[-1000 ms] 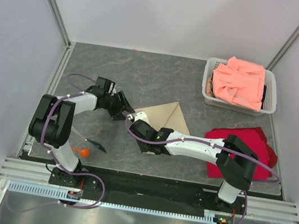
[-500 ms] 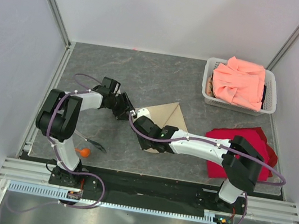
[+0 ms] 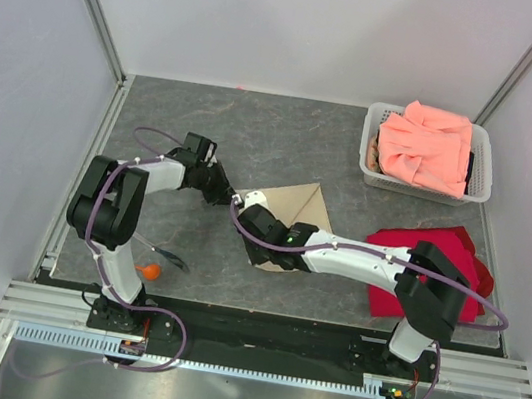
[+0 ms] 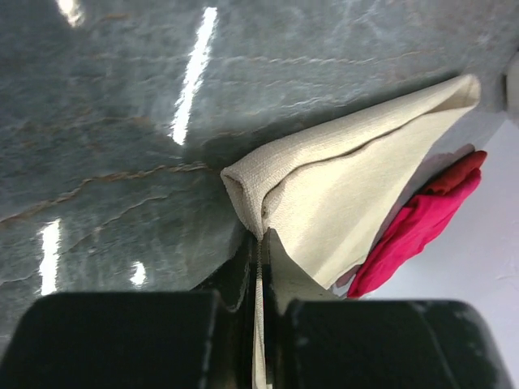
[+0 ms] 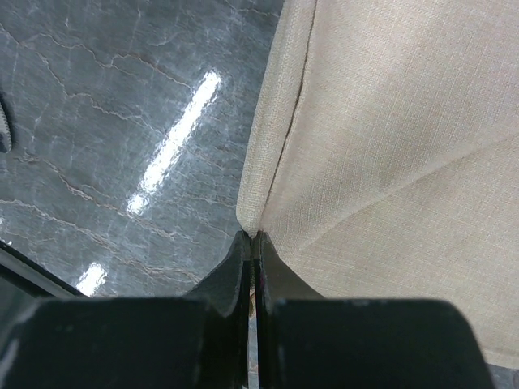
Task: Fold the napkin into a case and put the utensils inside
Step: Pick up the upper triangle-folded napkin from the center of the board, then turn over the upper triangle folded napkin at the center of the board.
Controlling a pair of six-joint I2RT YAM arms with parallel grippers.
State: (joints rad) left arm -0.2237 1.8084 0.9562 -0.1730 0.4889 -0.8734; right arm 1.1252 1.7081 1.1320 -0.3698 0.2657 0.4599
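**Both grippers pinching the napkin's left edge**

You have a grey, stone-patterned table [image 3: 287,132] with everything on it. The napkin [image 3: 300,208] lies near the middle of the table as a folded, roughly triangular shape, its point toward the far side.

Your left gripper [image 3: 229,197] is at the napkin's left corner. In its wrist view the gripper [image 4: 261,243] has its fingers pressed together, with a lifted fold of the napkin [image 4: 349,186] caught between them.

Your right gripper [image 3: 248,219] sits just beside it, at the napkin's near-left edge. Its own camera shows the gripper [image 5: 253,243] with its fingers closed tight on a corner of the napkin [image 5: 389,121].

The red cloth [image 3: 460,253] is bunched to the right of the napkin, partly under your right arm. The white basket [image 3: 372,156] stands in the far right corner, and a pink cloth [image 3: 427,144] is heaped in it.

The utensils lie near the left arm's base, well apart from the napkin. The orange spoon [image 3: 147,268] is nearest you, and the dark utensil [image 3: 168,258] is just beyond it.
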